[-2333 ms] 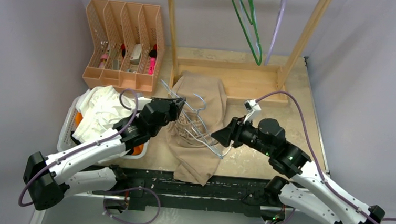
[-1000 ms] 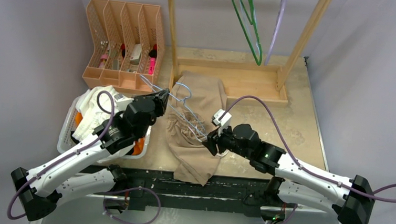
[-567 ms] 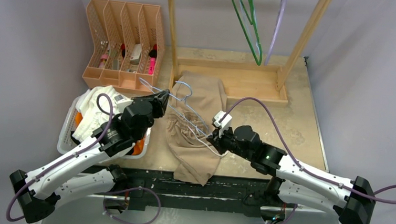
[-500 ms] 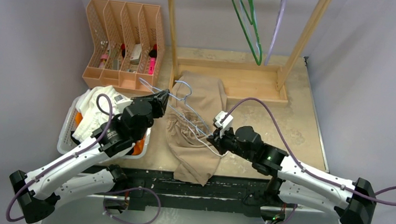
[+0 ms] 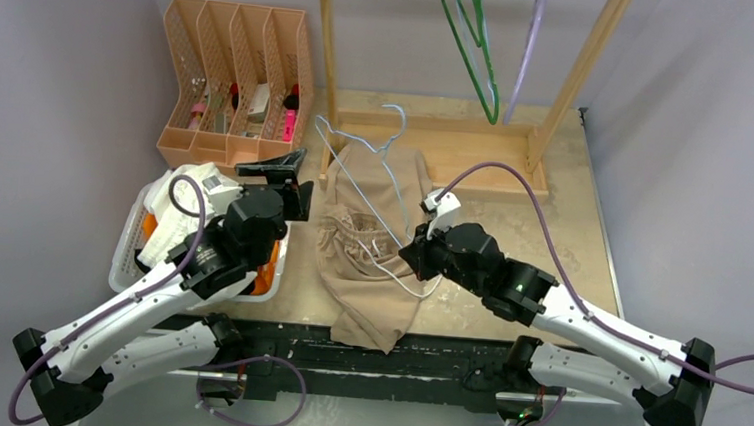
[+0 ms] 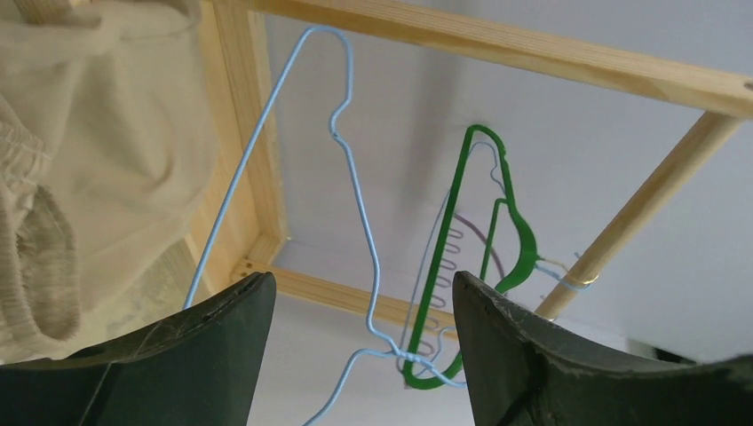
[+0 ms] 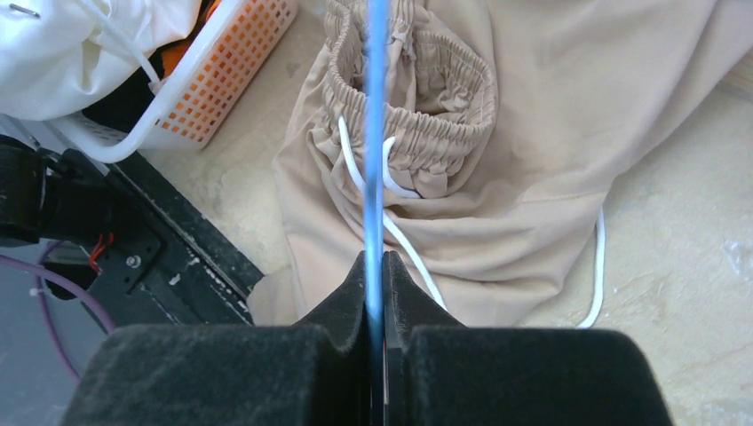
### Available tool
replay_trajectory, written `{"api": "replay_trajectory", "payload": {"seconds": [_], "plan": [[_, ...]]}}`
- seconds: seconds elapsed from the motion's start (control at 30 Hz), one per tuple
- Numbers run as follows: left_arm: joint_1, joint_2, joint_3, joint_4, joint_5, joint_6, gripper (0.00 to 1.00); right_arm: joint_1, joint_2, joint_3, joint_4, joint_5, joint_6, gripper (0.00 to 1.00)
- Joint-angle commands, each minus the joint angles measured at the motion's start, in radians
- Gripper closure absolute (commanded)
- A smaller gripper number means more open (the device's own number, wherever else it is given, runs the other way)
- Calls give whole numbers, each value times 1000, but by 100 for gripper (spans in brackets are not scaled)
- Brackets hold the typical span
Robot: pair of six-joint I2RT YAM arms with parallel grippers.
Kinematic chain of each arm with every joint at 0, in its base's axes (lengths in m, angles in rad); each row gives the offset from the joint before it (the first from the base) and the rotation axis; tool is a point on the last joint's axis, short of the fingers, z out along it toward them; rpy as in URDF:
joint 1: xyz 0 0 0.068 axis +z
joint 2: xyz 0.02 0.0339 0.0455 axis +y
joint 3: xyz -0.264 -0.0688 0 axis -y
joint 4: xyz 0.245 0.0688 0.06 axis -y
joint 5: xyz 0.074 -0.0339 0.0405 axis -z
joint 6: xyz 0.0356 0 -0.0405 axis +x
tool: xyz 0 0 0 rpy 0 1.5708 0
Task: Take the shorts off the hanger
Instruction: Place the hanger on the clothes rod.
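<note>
- The table (image 5: 572, 237) is carrying a wooden rack (image 5: 439, 123) at its far side and an orange desk organizer (image 5: 232, 83) at far left.
- The beige shorts (image 5: 374, 273) are lying crumpled in the middle of the table – waistband gaping open, white drawstring (image 7: 599, 266) trailing onto the tabletop.
- A white basket (image 5: 128, 246) is sitting just left of them, holding the white shorts (image 5: 188, 210) and the orange shorts (image 5: 152, 225).
- The left gripper (image 6: 360, 293) is hovering above the basket's far corner with its fingers spread wide, gripping nothing.
- The right gripper (image 7: 375, 266) is pinching the light blue wire hanger (image 7: 375, 133) tight between closed fingers, right over the waistband – the hanger is slanting up toward the rack.
- A green hanger (image 6: 524, 244) is hanging from the rack's rail.
</note>
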State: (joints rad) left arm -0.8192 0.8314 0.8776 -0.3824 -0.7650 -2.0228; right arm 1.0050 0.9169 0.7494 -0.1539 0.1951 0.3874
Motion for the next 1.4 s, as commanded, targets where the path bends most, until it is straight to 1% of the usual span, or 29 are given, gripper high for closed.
{"api": "replay_trajectory", "payload": {"seconds": [0.0, 0.1, 0.2, 0.27, 0.37, 0.43, 0.53, 0.73, 0.77, 0.83, 0.9, 0.93, 0.97, 1.03, 1.07, 1.13, 1.17, 1.2, 1.23, 1.27, 1.37], "plan": [[3, -26, 91, -49, -73, 243, 28, -1, 12, 112, -104, 15, 125, 100], [4, -10, 95, -55, -40, 409, 28, -1, 15, 148, -121, -20, 143, 100], [3, 51, 101, -37, 45, 586, 27, -1, 26, 196, -149, -51, 158, 100], [3, 96, 121, -47, 107, 683, 23, 0, 32, 209, -176, -54, 174, 100], [3, 153, 142, -40, 185, 817, 21, -1, 38, 259, -213, -57, 196, 100], [3, 175, 146, -31, 216, 864, 20, -1, 40, 270, -219, -70, 200, 100], [4, 194, 127, 33, 279, 935, 20, -1, 38, 281, -215, -79, 211, 100], [4, 272, 177, -1, 308, 1016, 21, -2, 28, 294, -210, -145, 221, 100], [3, 318, 218, -5, 351, 1049, 25, -1, 24, 295, -203, -164, 213, 100], [3, 335, 236, -36, 335, 1026, 36, -2, 18, 302, -207, -163, 209, 100], [3, 328, 219, -30, 307, 995, 45, -1, 8, 304, -202, -156, 210, 100], [3, 321, 206, -26, 297, 975, 52, -1, 5, 302, -197, -157, 211, 100], [4, 313, 198, -28, 283, 941, 61, -1, 4, 296, -183, -172, 211, 100], [3, 294, 170, -36, 248, 831, 95, -1, 2, 271, -126, -260, 195, 100], [3, 284, 149, -28, 241, 781, 100, 0, 4, 247, -92, -312, 181, 100], [3, 261, 101, -1, 241, 686, 100, 0, 17, 233, -71, -339, 184, 98], [4, 250, 83, 10, 242, 644, 100, -1, 24, 230, -74, -339, 193, 93], [3, 236, 65, 10, 237, 591, 100, 0, 28, 228, -75, -331, 203, 82], [3, 223, 48, 18, 231, 548, 100, -1, 32, 227, -76, -327, 213, 78], [3, 209, 28, 33, 228, 510, 100, -1, 28, 226, -69, -329, 220, 71], [3, 172, -13, 53, 218, 414, 100, 0, 1, 185, -43, -299, 250, 42]]}}
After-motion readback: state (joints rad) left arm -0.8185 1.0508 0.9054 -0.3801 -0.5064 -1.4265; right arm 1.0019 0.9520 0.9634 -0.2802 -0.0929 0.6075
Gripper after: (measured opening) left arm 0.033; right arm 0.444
